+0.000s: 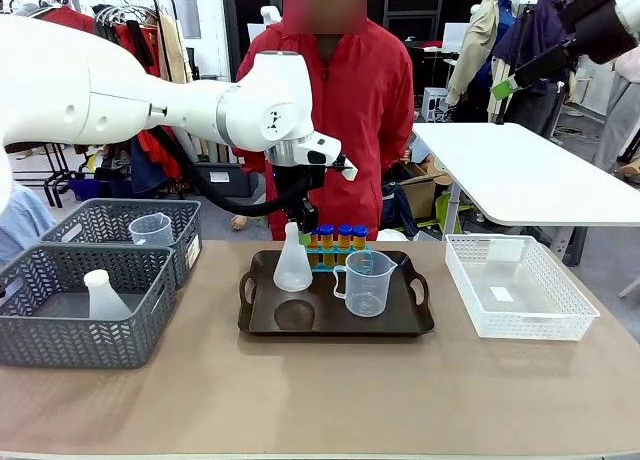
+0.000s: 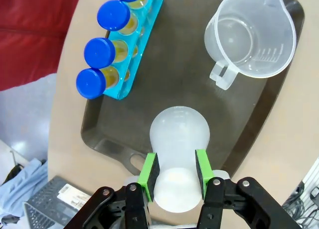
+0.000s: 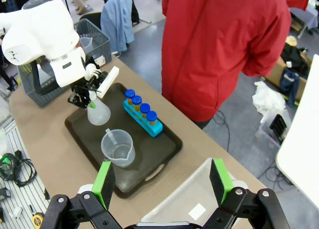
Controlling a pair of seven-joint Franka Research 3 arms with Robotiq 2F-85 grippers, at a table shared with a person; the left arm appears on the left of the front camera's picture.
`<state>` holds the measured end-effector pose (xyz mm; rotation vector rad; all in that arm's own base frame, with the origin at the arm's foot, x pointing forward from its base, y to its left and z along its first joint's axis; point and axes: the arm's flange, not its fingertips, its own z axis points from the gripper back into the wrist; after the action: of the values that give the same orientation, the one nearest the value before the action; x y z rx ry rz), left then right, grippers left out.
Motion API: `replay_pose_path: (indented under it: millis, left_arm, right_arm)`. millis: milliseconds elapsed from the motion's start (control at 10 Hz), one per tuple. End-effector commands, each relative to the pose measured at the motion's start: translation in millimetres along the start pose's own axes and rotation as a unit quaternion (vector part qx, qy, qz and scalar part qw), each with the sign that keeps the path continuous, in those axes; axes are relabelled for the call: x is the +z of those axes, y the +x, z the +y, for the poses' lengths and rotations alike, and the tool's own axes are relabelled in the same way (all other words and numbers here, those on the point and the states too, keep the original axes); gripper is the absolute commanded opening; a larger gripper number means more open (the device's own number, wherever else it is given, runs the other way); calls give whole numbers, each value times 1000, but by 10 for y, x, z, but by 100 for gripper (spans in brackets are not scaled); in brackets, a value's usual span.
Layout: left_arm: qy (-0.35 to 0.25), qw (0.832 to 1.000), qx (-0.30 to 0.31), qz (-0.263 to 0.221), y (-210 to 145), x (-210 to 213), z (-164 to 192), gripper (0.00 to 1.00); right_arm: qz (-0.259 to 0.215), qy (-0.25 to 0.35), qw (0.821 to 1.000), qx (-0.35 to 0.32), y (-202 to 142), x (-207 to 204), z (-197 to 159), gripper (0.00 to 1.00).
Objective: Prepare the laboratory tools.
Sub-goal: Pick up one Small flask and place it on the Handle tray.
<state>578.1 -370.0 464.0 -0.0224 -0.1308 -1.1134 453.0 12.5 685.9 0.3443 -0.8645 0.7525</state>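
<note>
Gripping its neck, the conical flask (image 2: 179, 134) is pinched by the left gripper (image 2: 175, 175) so it hangs upright just above the tray (image 2: 99, 134); the right gripper (image 3: 164, 181) is spread wide, holding nothing

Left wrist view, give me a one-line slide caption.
Left gripper clamps the translucent white conical flask's neck over the dark brown tray.

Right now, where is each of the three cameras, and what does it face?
Front: between the arms, facing the person across the table; the left arm reaches over the tray.
Left wrist: straight down on the left claw, shut on the flask.
Right wrist: high above, right claw open.
All share the flask, beaker and tubes.
</note>
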Motion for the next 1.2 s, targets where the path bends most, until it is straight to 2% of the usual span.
replay_pose_path:
  millis: [0,300,1000,1100]
  left_arm:
    - [-6,1000,0,-4,-125,-79,-1,0]
    - [-16,1000,0,-1,-152,-270,24,0]
    - [-18,1000,-11,-12,-119,-391,20,0]
    - [-19,1000,-12,-12,-117,-384,31,5]
  right_arm:
    - [-7,5,1000,-1,5,10,-12,100]
    - [-7,5,1000,-1,5,10,-12,100]
    - [-7,5,1000,-1,5,10,-12,100]
    - [-7,5,1000,-1,5,10,-12,100]
